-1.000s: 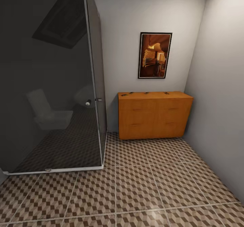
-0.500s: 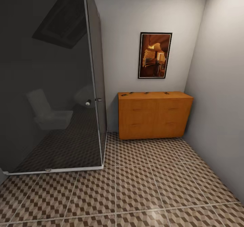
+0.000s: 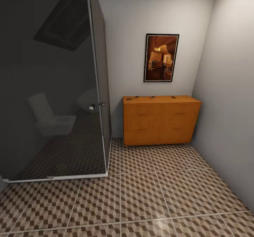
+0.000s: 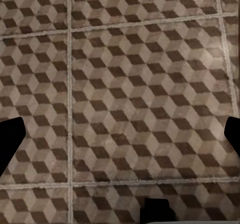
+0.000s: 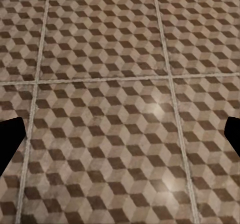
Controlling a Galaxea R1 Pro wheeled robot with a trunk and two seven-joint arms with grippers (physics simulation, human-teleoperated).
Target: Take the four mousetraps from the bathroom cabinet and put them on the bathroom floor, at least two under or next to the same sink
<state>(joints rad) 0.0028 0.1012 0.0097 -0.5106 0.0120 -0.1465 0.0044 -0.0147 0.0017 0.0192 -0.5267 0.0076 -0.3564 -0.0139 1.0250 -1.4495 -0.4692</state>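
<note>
1. Judging from the head view, the robot is facing the cabinet from well across the room, so the step in hand looks like the approach. I'd be rolling straight in over the bathroom floor and squaring up to the cabinet's front, stopping close enough that both arms can reach its top.

2. The mousetraps are sitting on top of the cabinet as small dark specks strung along the back half. They're too tiny from here to count for sure or to make out which way each one lies.

3. I'd be keeping clear of the dark glass shower wall on the left and the grey wall on the right.

4. The left gripper and right gripper are both spread wide, only dark fingertips poking in at the frame edges, nothing held between them.

5. The head view is giving the cabinet, the framed picture and the shower. The wrist views are just looking down at cube-pattern tiles and grout lines.
</note>
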